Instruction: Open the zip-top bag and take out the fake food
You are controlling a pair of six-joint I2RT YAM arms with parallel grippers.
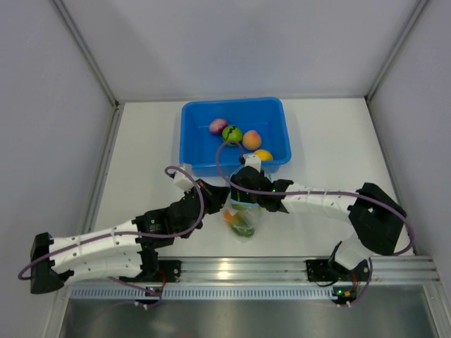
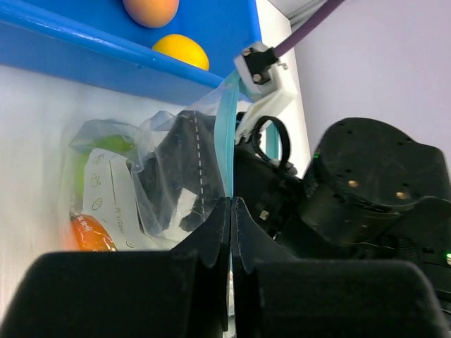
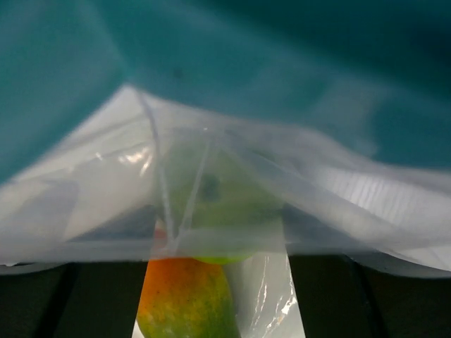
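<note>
The zip-top bag [image 1: 244, 220] stands on the table just in front of the blue tub [image 1: 192, 137], mouth up. My left gripper [image 2: 232, 205] is shut on its teal zipper strip [image 2: 226, 141]. My right gripper [image 1: 244, 197] reaches down into the bag's mouth from above. In the right wrist view its jaws [image 3: 218, 266] stand open, with a red-yellow-green fruit [image 3: 184, 299] low between them and a lime green fruit [image 3: 220, 204] behind a fold of plastic. Both fruits are fake food and still lie inside the bag [image 2: 120, 183]. Several more fruits lie in the tub.
The tub holds a purple-pink fruit [image 1: 218, 125], a dark green striped one [image 1: 232, 133], a peach-orange one [image 1: 251, 139] and a yellow one [image 1: 263, 155]. White walls close in both sides. An aluminium rail [image 1: 282, 270] runs along the near edge.
</note>
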